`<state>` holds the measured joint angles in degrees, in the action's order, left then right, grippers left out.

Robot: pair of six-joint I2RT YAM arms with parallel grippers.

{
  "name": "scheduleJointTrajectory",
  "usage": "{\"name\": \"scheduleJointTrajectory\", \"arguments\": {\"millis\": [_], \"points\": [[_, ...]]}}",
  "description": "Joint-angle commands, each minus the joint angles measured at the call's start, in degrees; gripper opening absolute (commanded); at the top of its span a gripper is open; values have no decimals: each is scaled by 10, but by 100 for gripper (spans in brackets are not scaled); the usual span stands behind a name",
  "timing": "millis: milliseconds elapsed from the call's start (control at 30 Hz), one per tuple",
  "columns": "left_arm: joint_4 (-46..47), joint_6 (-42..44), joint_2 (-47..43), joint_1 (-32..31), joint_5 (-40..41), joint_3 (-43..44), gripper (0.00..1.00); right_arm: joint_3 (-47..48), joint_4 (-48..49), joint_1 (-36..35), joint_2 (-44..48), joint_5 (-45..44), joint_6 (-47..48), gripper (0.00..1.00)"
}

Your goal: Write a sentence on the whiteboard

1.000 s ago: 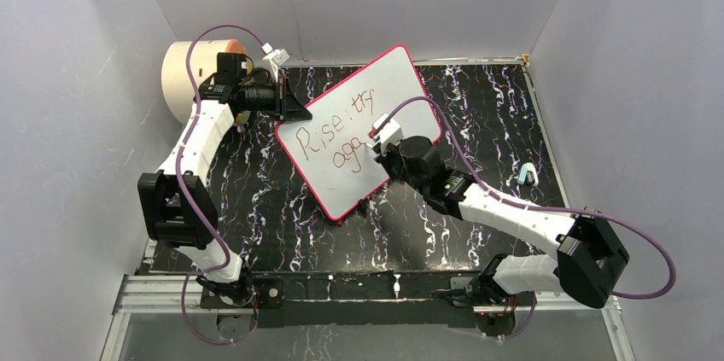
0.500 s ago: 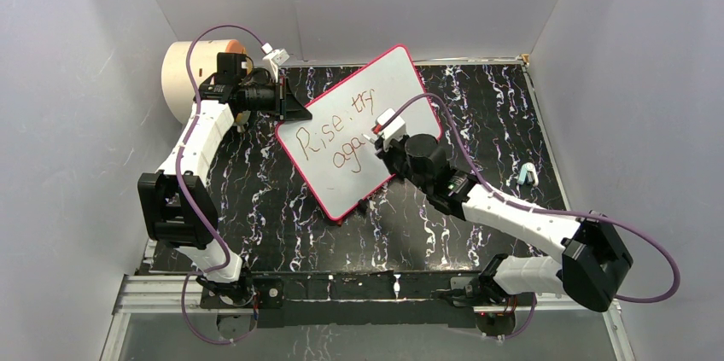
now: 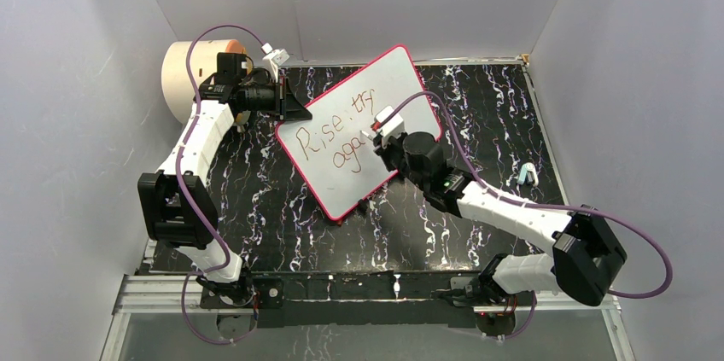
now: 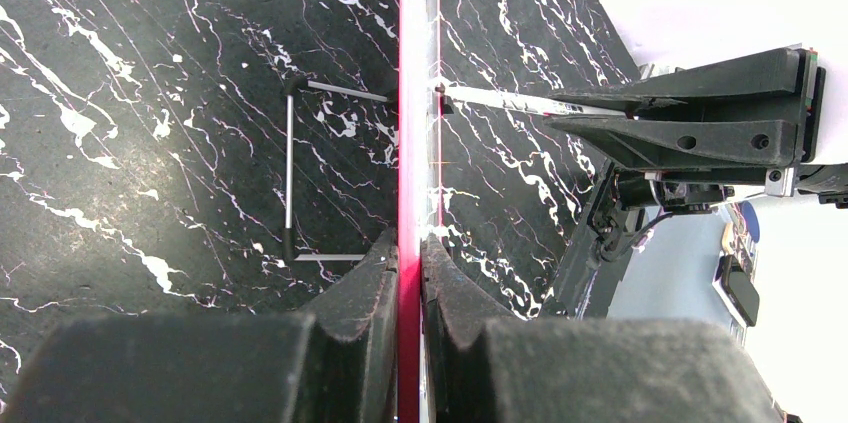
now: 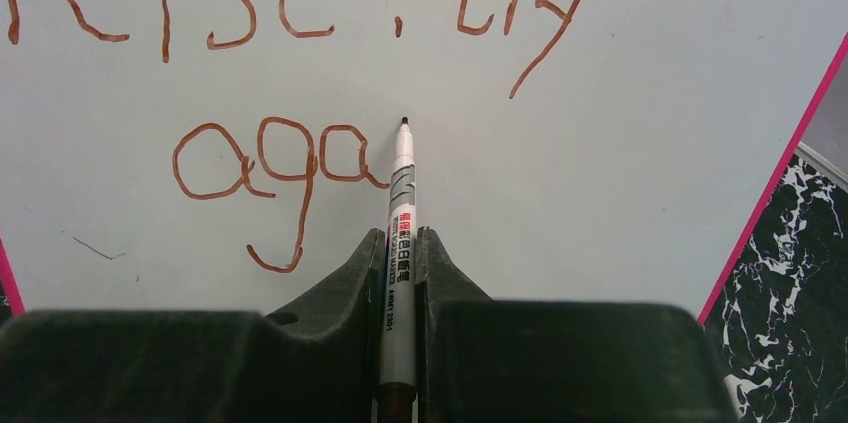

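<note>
The whiteboard [image 3: 401,88] with a pink-red rim stands tilted on the black marbled table. Its sentence [image 3: 333,141] reads "Rise, try" above "aga" in reddish-brown; it also shows in the right wrist view [image 5: 280,158]. My left gripper [image 3: 297,109] is shut on the board's left edge, whose red rim [image 4: 410,123] shows between the jaws in the left wrist view. My right gripper [image 3: 380,146] is shut on a grey marker [image 5: 400,233]. The marker's tip [image 5: 404,122] is at the board just right of the last "a".
A cream cylinder with an orange face [image 3: 192,75] stands at the back left behind my left arm. A small pale blue cap [image 3: 527,175] lies on the table [image 3: 282,207] at the right. Grey walls close in three sides.
The right gripper with the marker shifted slightly up along the board. The left arm has not moved.
</note>
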<state>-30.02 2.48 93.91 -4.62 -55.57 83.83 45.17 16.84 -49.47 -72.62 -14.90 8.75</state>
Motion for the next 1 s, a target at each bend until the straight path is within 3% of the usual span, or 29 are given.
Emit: {"name": "scheduleJointTrajectory", "arguments": {"millis": [0,300,600,967], "points": [[-51,24,-3,-11,25,-21,0,25,44,6,-9,1,-5,0],[-51,24,-3,-11,25,-21,0,34,6,6,-16,45,-8,0],[-51,23,-3,-11,29,-21,0,9,8,6,21,-16,-12,0],[-51,22,-2,-11,30,-21,0,-3,-14,6,34,1,-22,0]]}}
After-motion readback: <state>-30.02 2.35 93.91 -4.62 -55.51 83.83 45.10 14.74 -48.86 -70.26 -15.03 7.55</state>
